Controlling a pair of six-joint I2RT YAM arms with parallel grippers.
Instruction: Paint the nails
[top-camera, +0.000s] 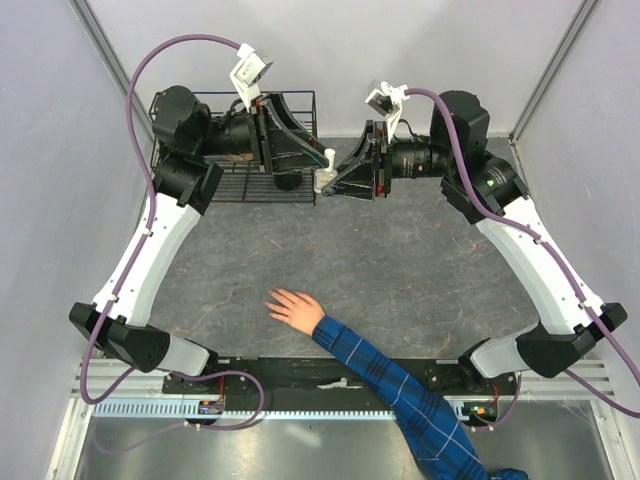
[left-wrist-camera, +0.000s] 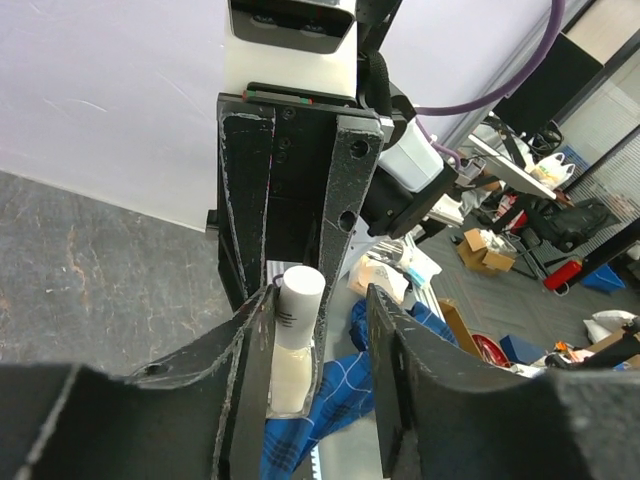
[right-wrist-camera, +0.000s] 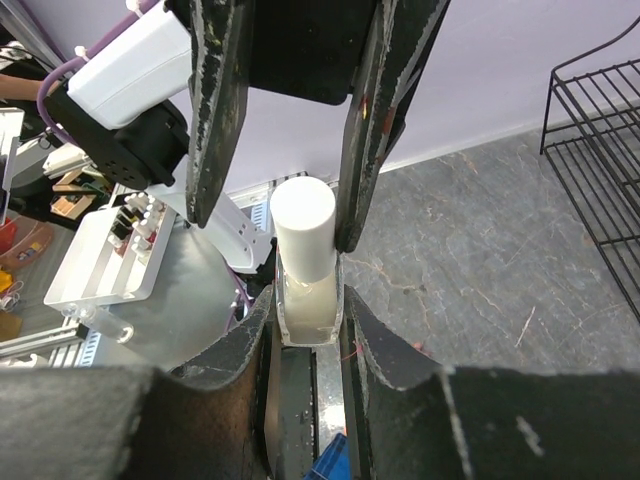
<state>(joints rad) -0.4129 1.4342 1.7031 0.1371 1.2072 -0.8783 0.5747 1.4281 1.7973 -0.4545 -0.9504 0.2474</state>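
Nails (top-camera: 273, 298) sit at the tips of a bare hand (top-camera: 296, 309). They are too tiny for you to see well from above. The hand lies flat on the gray table (top-camera: 420, 270), on the 6 o'clock side, close to where your arms are bolted on. It points toward 10 o'clock. The arm comes in from 5 o'clock and wears a blue plaid sleeve (top-camera: 400, 390).

Both of your grippers are well apart from the hand. They meet nose to nose up at 12 o'clock, at the far side of the table. Between them is a small clear bottle (top-camera: 326, 180) with a white cap (top-camera: 329, 157). The bottle stands with its cap up.

Your right gripper (right-wrist-camera: 305, 300) comes in from 3 o'clock. Its jaws squeeze the glass part of the bottle from both sides, so it is clamped on the bottle. You can see this best in the right wrist view. The white cap sticks up above the jaws.

Your left gripper (left-wrist-camera: 318, 330) comes in from 9 o'clock. Its jaws are spread apart, wider than the bottle. The bottle sits in the gap, close to one jaw, with room on the other side. In the right wrist view the cap looks like it touches one of the left jaws.

A black wire basket (top-camera: 230, 185) sits at 10 o'clock on the table, under the left arm and well below the bottle.
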